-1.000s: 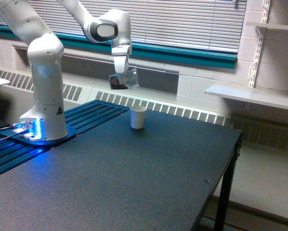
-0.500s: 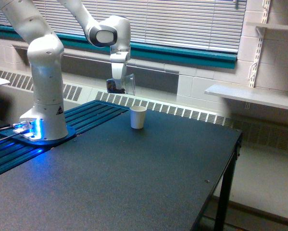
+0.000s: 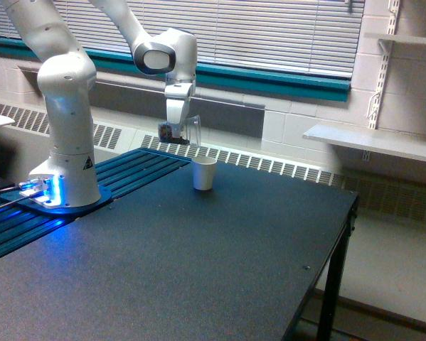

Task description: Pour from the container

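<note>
Across the last second the end effector (image 3: 176, 133) has come lower and shifted a little toward the right of the frame, and the container (image 3: 181, 132) it carries has turned only a little, its clear wall now reaching toward the right and its dark brown contents gathered at the left end. That reads to me as the arm lining up for a pour; no stream is visible between the 2 cups, and I cannot tell whether anything has landed in the white cup (image 3: 203, 173). The end effector is clenched on the container, which hangs just below the wrist in the upper centre-left of the frame, in front of the grey wall panel under the window. The white cup stands upright on the dark desk (image 3: 198, 263), below and slightly right of the container, clearly apart from it with open air between
</note>
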Controlling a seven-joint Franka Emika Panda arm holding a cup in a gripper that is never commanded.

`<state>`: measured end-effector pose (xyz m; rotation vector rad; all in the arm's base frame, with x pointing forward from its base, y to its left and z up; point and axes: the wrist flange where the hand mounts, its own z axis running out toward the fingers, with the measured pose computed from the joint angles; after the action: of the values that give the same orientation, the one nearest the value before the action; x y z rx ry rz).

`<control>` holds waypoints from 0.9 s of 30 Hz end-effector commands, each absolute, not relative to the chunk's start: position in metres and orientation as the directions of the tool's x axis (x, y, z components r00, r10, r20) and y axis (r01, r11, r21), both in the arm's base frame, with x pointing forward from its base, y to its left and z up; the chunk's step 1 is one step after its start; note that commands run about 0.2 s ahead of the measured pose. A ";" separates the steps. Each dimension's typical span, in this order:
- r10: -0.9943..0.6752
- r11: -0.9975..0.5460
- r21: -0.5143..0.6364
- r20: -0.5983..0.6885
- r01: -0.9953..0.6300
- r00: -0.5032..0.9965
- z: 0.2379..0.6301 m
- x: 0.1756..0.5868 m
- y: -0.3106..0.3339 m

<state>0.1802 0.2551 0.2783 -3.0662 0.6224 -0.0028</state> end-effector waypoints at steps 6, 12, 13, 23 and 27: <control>-0.360 -0.933 0.037 -0.052 -0.359 0.931 0.255 0.180 0.236; -0.350 -0.937 0.051 -0.077 -0.347 0.934 0.251 0.181 0.236; -0.349 -0.937 0.052 -0.078 -0.346 0.934 0.250 0.182 0.236; -0.316 -0.948 0.071 -0.105 -0.310 0.943 0.248 0.184 0.243; -0.310 -0.950 0.076 -0.111 -0.303 0.944 0.247 0.186 0.246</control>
<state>0.1876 0.2515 0.2550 -3.1236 0.5426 0.1611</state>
